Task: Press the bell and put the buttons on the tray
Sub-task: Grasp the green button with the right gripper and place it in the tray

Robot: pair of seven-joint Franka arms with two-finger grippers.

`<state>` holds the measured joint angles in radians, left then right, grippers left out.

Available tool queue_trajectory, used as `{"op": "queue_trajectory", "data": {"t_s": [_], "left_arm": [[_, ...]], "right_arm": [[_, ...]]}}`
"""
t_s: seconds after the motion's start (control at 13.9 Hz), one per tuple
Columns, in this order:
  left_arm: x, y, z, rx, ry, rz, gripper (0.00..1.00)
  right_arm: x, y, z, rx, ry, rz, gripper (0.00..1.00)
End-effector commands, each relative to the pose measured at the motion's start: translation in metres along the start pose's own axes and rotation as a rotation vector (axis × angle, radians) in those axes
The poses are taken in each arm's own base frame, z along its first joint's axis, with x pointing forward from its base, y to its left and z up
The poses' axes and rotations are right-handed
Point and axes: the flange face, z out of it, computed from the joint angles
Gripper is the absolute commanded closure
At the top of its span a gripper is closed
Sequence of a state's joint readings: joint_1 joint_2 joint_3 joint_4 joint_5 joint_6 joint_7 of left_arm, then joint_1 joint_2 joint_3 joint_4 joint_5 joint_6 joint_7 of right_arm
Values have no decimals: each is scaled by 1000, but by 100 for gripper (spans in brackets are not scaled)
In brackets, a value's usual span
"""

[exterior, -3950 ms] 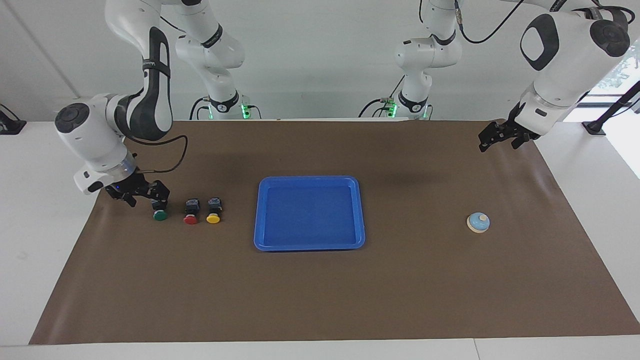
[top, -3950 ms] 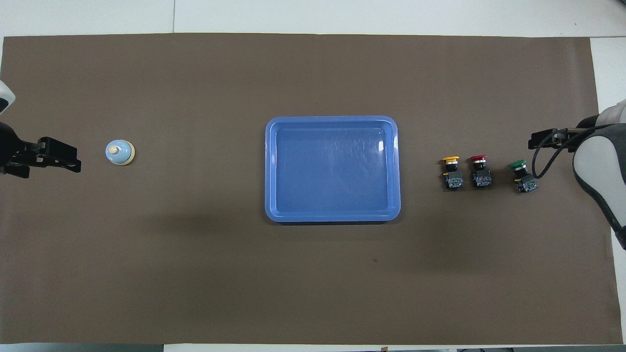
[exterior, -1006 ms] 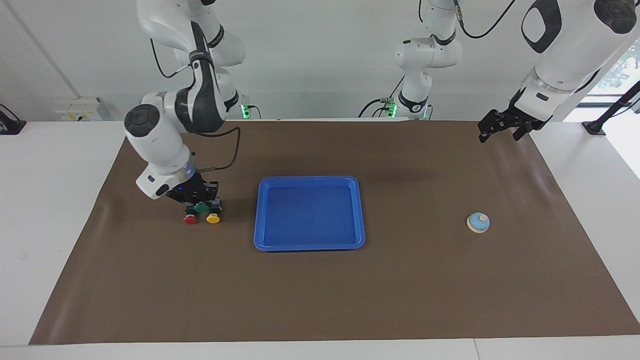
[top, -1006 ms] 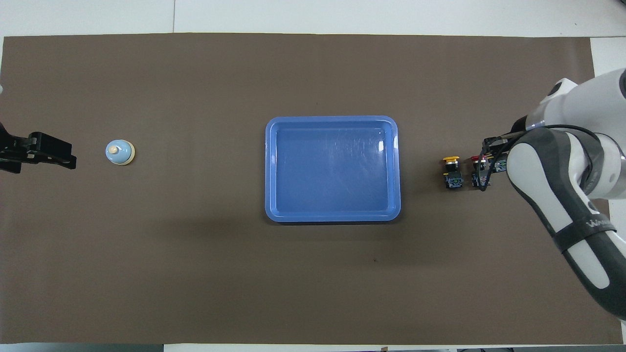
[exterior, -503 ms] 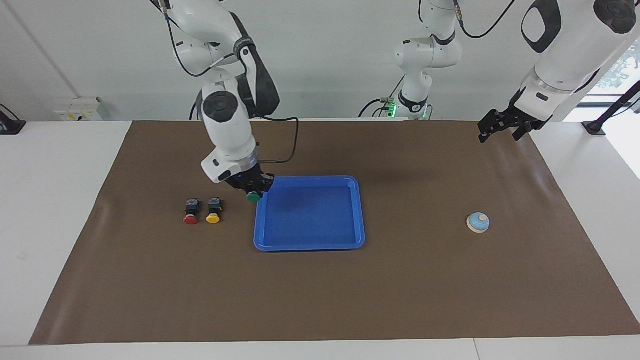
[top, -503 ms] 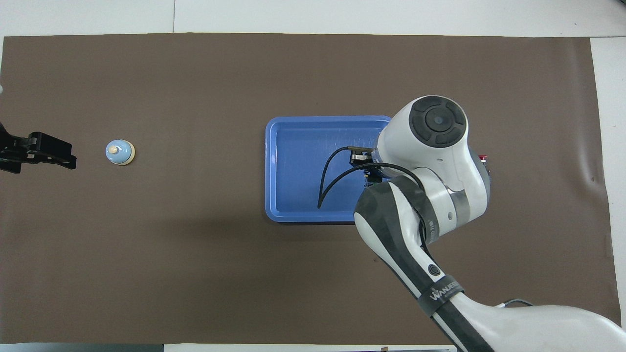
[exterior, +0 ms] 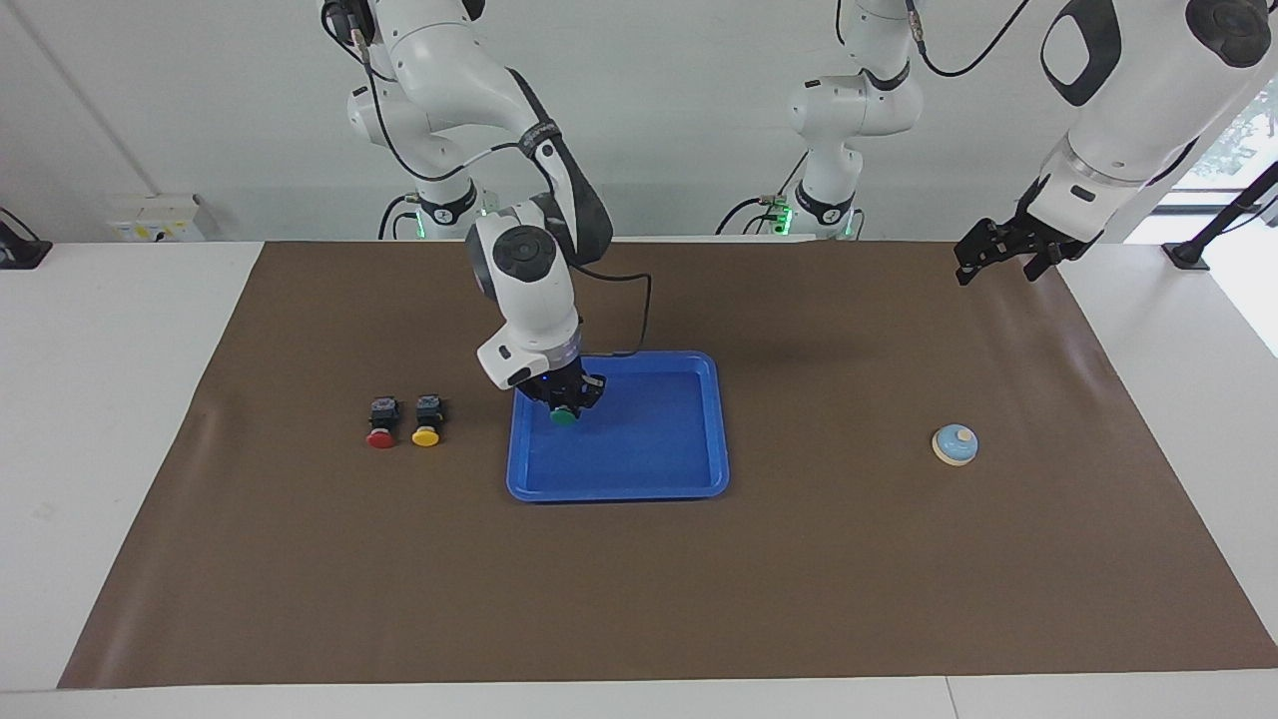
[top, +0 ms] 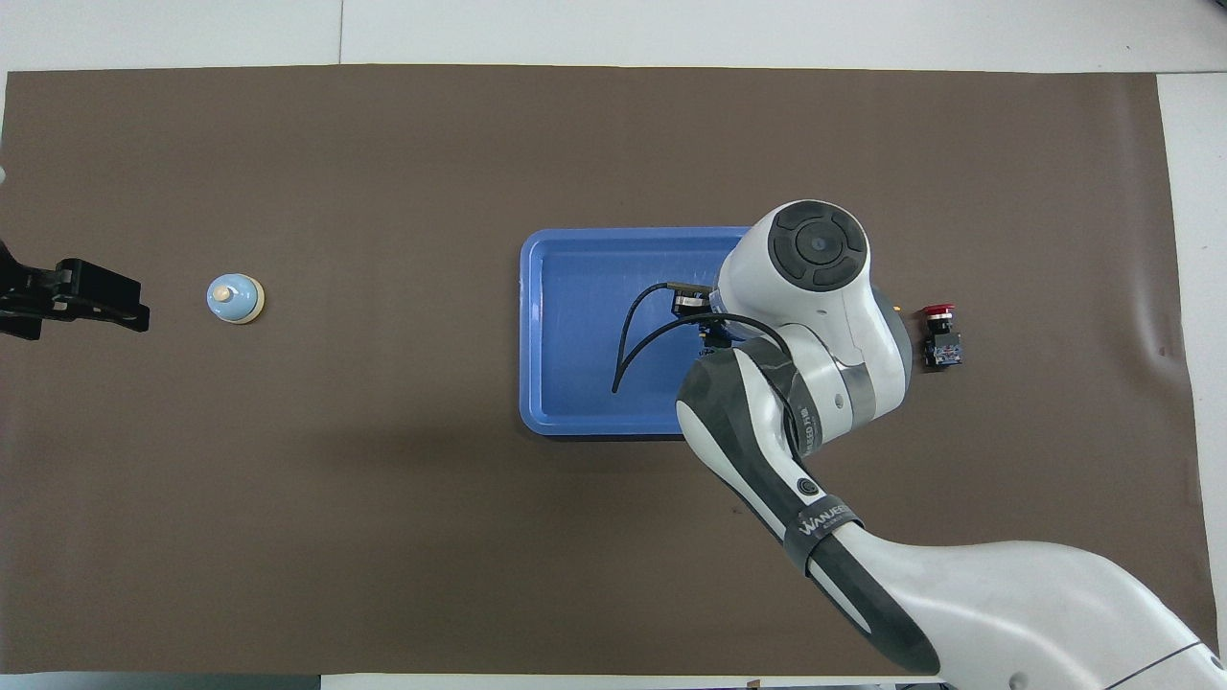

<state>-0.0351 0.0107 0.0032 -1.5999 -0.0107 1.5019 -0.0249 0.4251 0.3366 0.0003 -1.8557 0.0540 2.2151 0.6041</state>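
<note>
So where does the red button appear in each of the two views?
Facing view: the red button lies toward the picture's left edge, beside the yellow button.
Overhead view: the red button lies toward the picture's right edge; the yellow button is hidden under the arm.
Shared landmark: the blue tray at mid-table.

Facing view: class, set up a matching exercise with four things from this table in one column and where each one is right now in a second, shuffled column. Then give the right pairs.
Things:
1. green button
2. red button
3. bell
4. left gripper

Places:
A. on the mat beside the yellow button
B. in the air over the mat's corner, waiting
C. held by the right gripper over the tray
D. alone on the mat toward the left arm's end

Pairs: 1-C, 2-A, 3-D, 4-B
</note>
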Motion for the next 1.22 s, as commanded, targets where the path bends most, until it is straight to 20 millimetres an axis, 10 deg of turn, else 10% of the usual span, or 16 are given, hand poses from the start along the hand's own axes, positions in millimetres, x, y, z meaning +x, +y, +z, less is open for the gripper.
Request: {"op": "queue_trajectory", "data": {"t_s": [0.0, 0.43, 0.57, 0.72, 0.93, 1.15], "left_arm": [[-5, -2, -2, 0, -6, -4, 0], [-5, -2, -2, 0, -6, -4, 0], [-5, -2, -2, 0, -6, -4, 0], [-5, -2, -2, 0, -6, -4, 0], [-5, -2, -2, 0, -6, -4, 0], [-5, -2, -2, 0, -6, -4, 0]], "right_arm": [[0, 0, 5, 19, 13, -23, 91], [-14, 2, 28, 25, 33, -120, 88], [-16, 6, 32, 21, 28, -140, 59], [-17, 9, 35, 14, 18, -158, 0], [-3, 19, 14, -13, -7, -150, 0], [49, 96, -30, -24, -24, -247, 0]]}}
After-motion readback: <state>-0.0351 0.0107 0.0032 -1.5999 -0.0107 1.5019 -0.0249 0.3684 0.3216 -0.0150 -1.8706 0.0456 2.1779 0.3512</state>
